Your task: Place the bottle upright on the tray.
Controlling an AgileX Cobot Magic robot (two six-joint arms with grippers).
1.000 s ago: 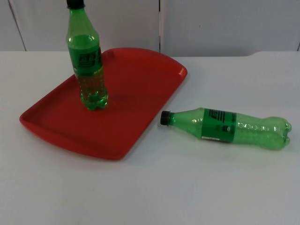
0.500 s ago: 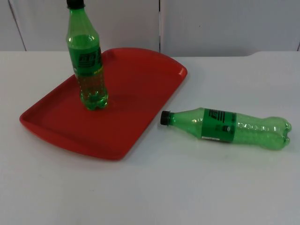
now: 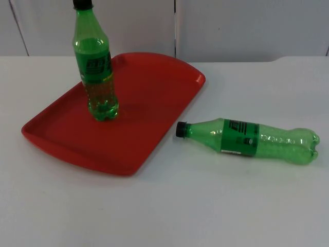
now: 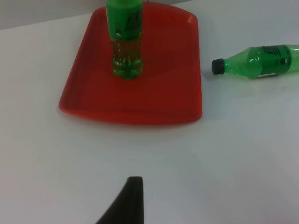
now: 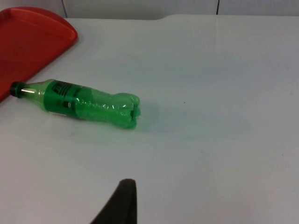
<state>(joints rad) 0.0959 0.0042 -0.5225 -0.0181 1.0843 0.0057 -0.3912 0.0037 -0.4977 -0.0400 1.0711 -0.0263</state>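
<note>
white table top (image 3: 216, 206) fills most of the scene, matte, evenly lit, soft shadows only. behind it a pale grey partition wall (image 3: 247, 25) of flat panels, with 1 dark vertical seam (image 3: 175, 25) near the middle.

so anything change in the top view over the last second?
Nothing visibly changed. The upright bottle still stands on the red tray, and the second bottle still lies on its side on the white table beside the tray, cap toward it. Nothing was taken hold of or let go.
</note>
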